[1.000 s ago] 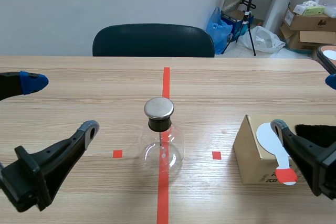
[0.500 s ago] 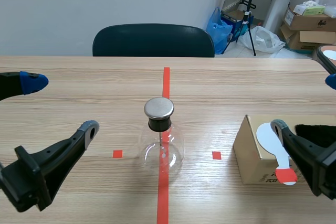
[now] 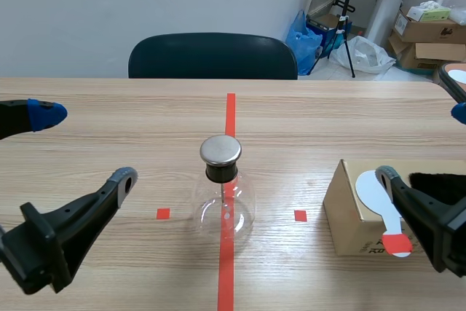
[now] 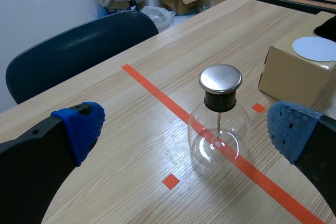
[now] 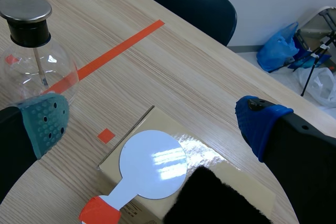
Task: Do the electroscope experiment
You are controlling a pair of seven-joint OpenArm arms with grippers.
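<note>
Seemingly nothing has moved: the clear round glass flask with a metal cap (image 3: 223, 205) stays centre frame; left gripper (image 3: 86, 145) and right gripper (image 3: 422, 143) both gape wide.

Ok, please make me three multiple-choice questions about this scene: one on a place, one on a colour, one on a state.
1. The white paddle lies: A on the cardboard box; B on the chair; C on the tape.
2. The flask's cap is: A blue; B silver; C yellow.
3. The left fingers are: A shut; B open; C gripping the cap.
Key: 1 A, it rests on the box top; 2 B, bare grey metal; 3 B, they stand far apart.
</note>
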